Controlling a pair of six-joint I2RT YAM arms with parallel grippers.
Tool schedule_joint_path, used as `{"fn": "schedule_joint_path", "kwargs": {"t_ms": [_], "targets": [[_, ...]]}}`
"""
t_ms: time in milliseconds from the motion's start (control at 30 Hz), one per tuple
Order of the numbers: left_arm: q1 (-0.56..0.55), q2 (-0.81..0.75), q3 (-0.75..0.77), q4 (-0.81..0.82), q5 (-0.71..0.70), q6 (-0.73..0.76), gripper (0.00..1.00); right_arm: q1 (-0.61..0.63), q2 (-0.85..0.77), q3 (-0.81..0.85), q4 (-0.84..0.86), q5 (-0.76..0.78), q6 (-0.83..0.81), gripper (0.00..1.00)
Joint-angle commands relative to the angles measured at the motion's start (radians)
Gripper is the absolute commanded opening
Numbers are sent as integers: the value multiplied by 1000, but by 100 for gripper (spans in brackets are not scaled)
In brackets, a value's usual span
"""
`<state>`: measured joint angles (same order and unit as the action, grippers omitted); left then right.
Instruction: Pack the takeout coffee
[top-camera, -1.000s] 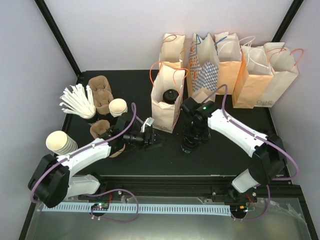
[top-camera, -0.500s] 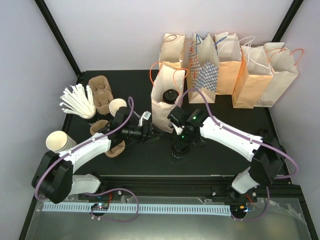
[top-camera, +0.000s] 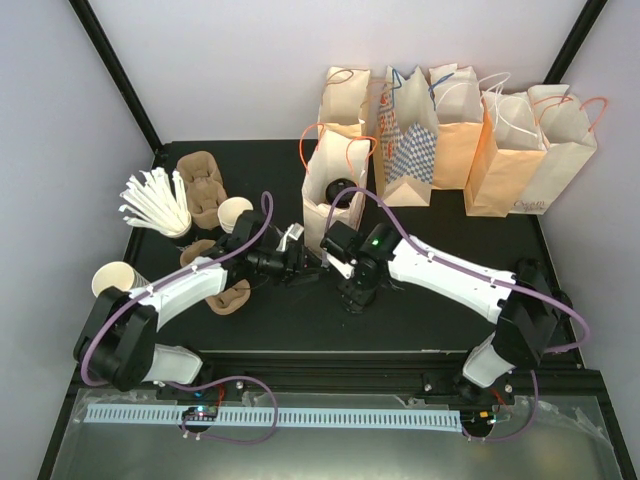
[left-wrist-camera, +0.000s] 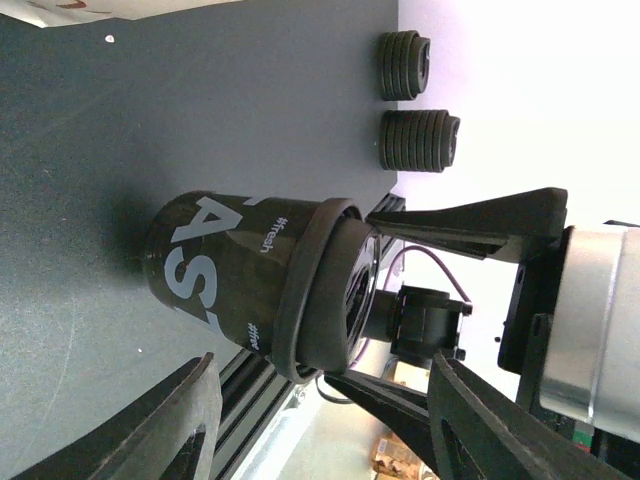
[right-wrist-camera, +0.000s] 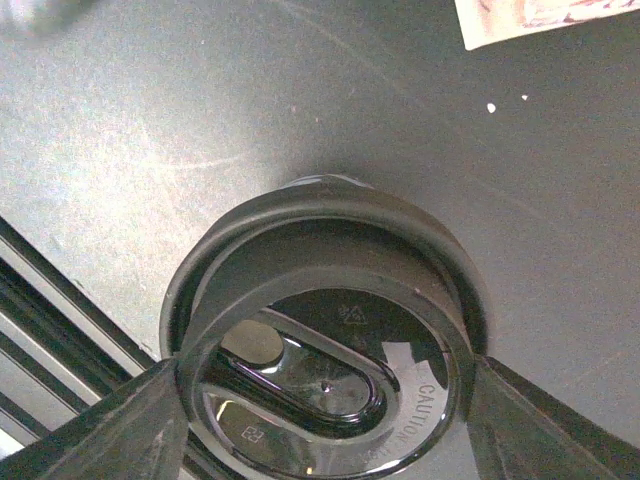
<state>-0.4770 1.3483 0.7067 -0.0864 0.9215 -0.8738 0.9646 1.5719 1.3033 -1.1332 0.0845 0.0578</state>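
Observation:
The takeout coffee (top-camera: 357, 300) looks dark with pale lettering and has a black lid. It stands upright on or just above the table, in front of the open paper bag (top-camera: 330, 225). My right gripper (top-camera: 355, 288) comes down from above and is opening around its lid (right-wrist-camera: 330, 350), one finger on each side. The left wrist view shows the cup (left-wrist-camera: 240, 270) side-on. My left gripper (top-camera: 308, 268) is open and empty just left of the cup, not touching it.
The open bag holds another black-lidded cup (top-camera: 340, 188). More paper bags (top-camera: 460, 130) line the back. At left are brown cup carriers (top-camera: 200, 185), cream cups (top-camera: 235, 212), a cup stack (top-camera: 115, 282) and white stirrers (top-camera: 155, 205). Black lid stacks (left-wrist-camera: 418, 140) sit by the table edge.
My right gripper has moved left with the coffee cup, towards the left gripper and the front of the open bag. My left gripper has shifted slightly.

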Motion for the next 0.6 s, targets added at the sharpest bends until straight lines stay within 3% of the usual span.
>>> {"fn": "schedule_joint_path", "kwargs": {"t_ms": [0, 100, 200, 567], "targets": [[8, 12, 42, -32, 26, 37, 59, 6, 34, 50, -2, 23, -41, 77], [8, 22, 43, -35, 31, 43, 59, 6, 46, 58, 0, 16, -44, 81], [10, 30, 43, -34, 33, 45, 59, 6, 48, 59, 0, 20, -45, 92], [9, 46, 41, -38, 39, 54, 59, 6, 9, 92, -3, -14, 3, 93]]}}
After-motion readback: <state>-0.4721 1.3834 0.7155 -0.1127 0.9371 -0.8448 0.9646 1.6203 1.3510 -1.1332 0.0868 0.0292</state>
